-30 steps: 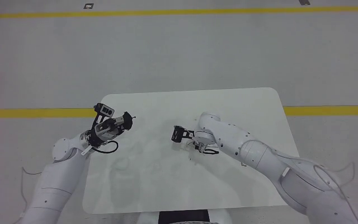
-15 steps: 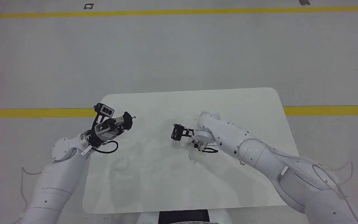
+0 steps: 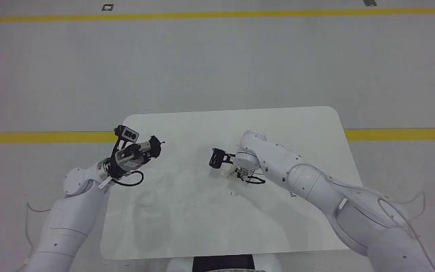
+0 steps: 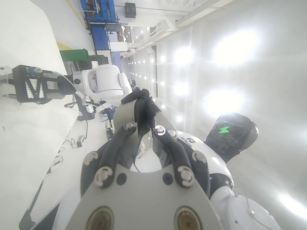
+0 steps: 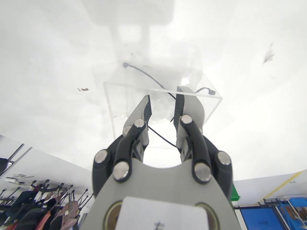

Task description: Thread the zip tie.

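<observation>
Top view: white rounded desk (image 3: 285, 224). The left fingers (image 3: 153, 145) hang over the desk's left edge and have not moved from a second ago. The right fingers (image 3: 216, 160) sit near the desk's middle and have crept slightly toward the far edge over the last second, the forearm following them. The two arms are well apart. Left wrist view: the left fingers (image 4: 124, 114) are pressed together, raised off the desk, with a dark crumpled bit at the tips that I cannot identify. The right arm's fingers show farther off, low over the desk. Right wrist view: the right fingers (image 5: 191, 102) are spread apart and grip nothing. They hang over a clear, square-sided plastic box (image 5: 212, 111). A thin black zip tie (image 5: 146, 74) curves across the box and runs behind the right-hand finger. I cannot tell whether it lies on the box or inside it. A second black tie end (image 5: 205, 89) lies just beside the box's corner. Judgement: the small shift looks like the right arm lining up to pinch the strap. The tie is not yet held, so threading has not begun.
</observation>
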You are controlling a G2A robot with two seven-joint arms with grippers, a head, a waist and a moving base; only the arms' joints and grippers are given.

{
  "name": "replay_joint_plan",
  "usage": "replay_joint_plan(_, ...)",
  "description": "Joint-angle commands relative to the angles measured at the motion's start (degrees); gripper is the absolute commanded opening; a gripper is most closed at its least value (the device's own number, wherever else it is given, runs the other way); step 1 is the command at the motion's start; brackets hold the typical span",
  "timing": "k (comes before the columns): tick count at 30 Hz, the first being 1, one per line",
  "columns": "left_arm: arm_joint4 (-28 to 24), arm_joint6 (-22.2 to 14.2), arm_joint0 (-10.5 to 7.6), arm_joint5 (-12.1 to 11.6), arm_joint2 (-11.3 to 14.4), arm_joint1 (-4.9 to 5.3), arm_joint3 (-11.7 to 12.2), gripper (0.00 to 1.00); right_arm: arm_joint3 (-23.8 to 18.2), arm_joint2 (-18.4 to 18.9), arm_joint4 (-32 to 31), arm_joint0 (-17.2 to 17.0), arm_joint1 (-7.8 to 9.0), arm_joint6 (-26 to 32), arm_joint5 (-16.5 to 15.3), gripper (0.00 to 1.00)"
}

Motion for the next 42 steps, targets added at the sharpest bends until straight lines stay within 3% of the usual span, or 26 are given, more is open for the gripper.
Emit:
replay_joint_plan(1,0.0,0.0,0.00,0.0,0.0,0.00,0.0,0.00,0.3,-0.2,0.1,0.1,-0.17,-0.1,0.0,0.20)
replay_joint_plan(7,0.0,0.0,0.00,0.0,0.0,0.00,0.0,0.00,1.1,-0.9,0.4,0.4,-0.65,0.0,0.0,0.16)
replay_joint_plan(12,0.0,0.0,0.00,0.0,0.0,0.00,0.0,0.00,1.3,-0.9,0.3,0.4,-0.75,0.5,0.0,0.00)
replay_joint_plan(23,0.0,0.0,0.00,0.0,0.0,0.00,0.0,0.00,0.0,0.3,-0.3,-0.2,-0.18,2.2,0.0,0.00)
replay_joint_plan(35,0.0,0.0,0.00,0.0,0.0,0.00,0.0,0.00,-9.1,5.0,-1.8,-2.3,3.08,7.8,0.4,0.00)
replay_joint_plan(42,0.0,0.0,0.00,0.0,0.0,0.00,0.0,0.00,-15.5,10.7,-0.8,-5.1,6.20,7.1,0.6,0.00)
